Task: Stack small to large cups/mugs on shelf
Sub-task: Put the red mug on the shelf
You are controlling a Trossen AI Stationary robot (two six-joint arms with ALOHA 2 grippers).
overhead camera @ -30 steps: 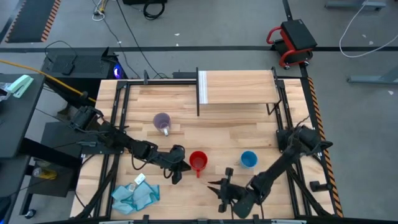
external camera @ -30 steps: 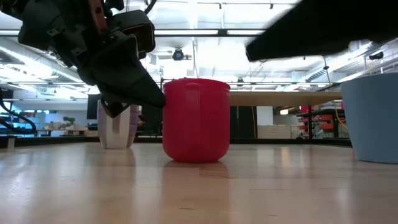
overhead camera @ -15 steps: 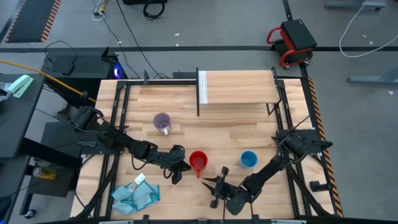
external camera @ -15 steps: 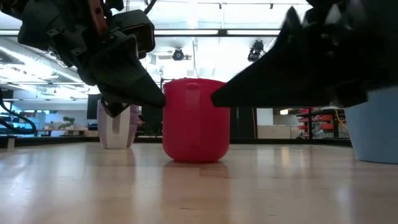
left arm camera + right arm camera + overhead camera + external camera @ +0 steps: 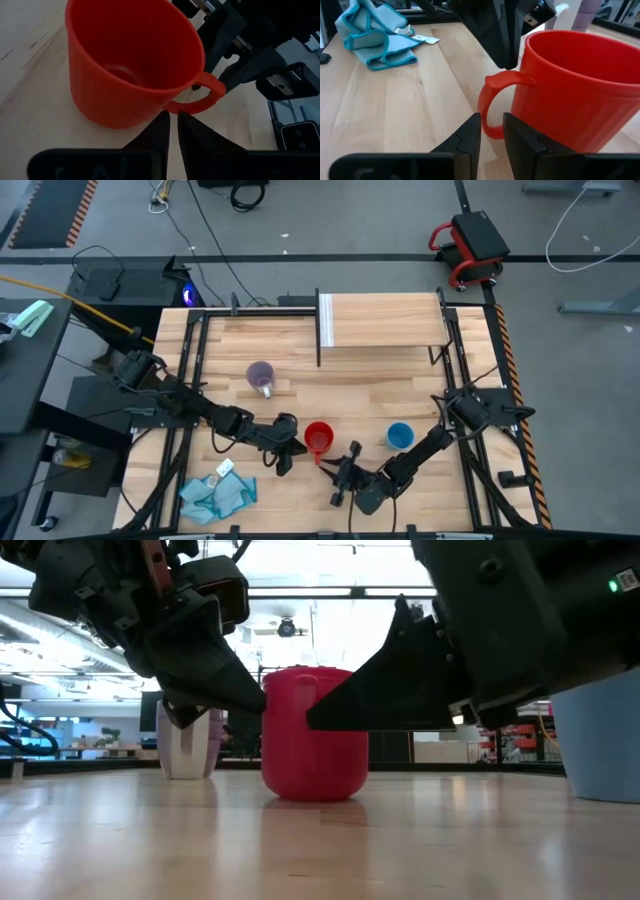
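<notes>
The red mug stands upright on the table, with its handle toward the near edge. My left gripper is shut just left of the mug, and its tips lie a little short of the handle. My right gripper comes level from the near right. It is open by a narrow gap, and the handle's lower part shows just ahead between the fingertips. The light-blue cup stands to the right. The purple-grey mug stands farther back. The shelf is at the far edge.
A crumpled teal cloth and a small white tag lie at the near left corner. Dark metal posts hold up the shelf. Both arms crowd the red mug from either side, and bare table lies between the mugs and the shelf.
My right gripper has moved toward the table's left and a little toward the far edge, closing in on the red mug's handle. The left arm and all three cups have stayed where they were.
</notes>
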